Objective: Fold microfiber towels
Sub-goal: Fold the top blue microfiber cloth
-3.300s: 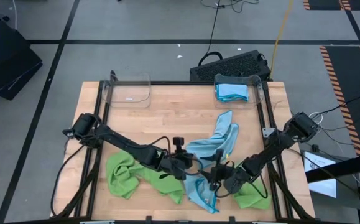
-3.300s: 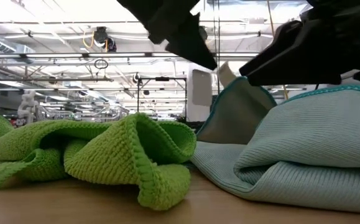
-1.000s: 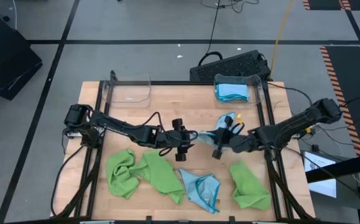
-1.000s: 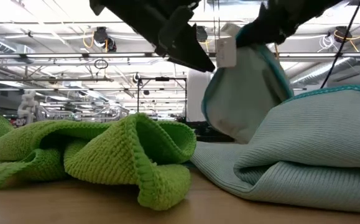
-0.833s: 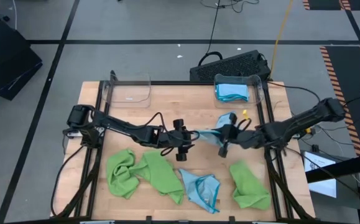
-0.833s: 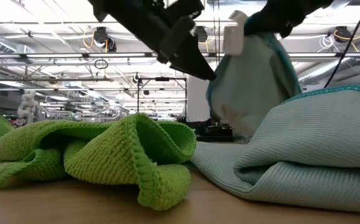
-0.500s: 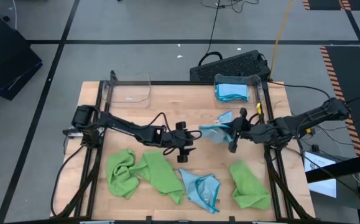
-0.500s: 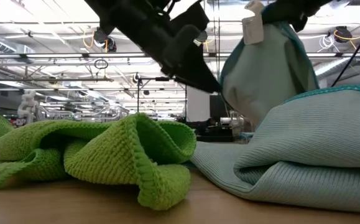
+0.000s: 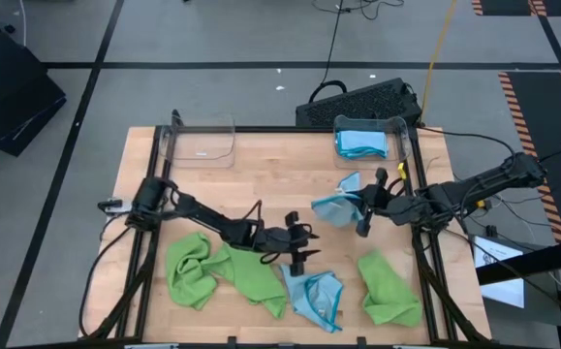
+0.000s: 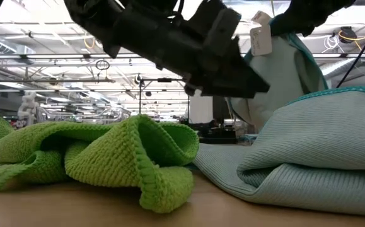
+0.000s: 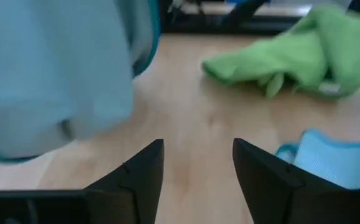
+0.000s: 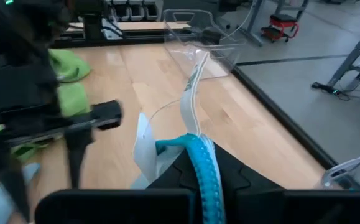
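My right gripper (image 9: pixel 361 215) is shut on a light blue microfiber towel with teal edging (image 9: pixel 333 206), held up right of the table's middle. It hangs in the low view (image 10: pixel 277 69). My left gripper (image 9: pixel 304 256) stands open low over the wood, nothing between its fingers (image 11: pixel 198 168). Just beyond it lies a crumpled blue towel (image 9: pixel 314 296), bunched on the table near the front edge. Green towels lie rumpled at front left (image 9: pixel 222 273) and front right (image 9: pixel 389 301). My right gripper pinches the towel's teal-edged hem (image 12: pixel 199 163) between its two fingers, close to the white care labels (image 12: pixel 191 87). The fingers come nearly level from the table's right. The towel hangs slack below and to the left of the fingers, lifted clear of the table.
A clear bin (image 9: pixel 396 145) at the far right holds folded blue towels (image 9: pixel 360 143). A second clear bin (image 9: pixel 201 142) stands at the far left. Bare wood (image 9: pixel 261 189) lies between the bins and the arms.
My left gripper has dropped and gone toward the near edge and the right, tipping downward, ending beside the crumpled blue towel. My right gripper has shut on its towel and carried it toward the table's far edge and well up; the towel now hangs clear.
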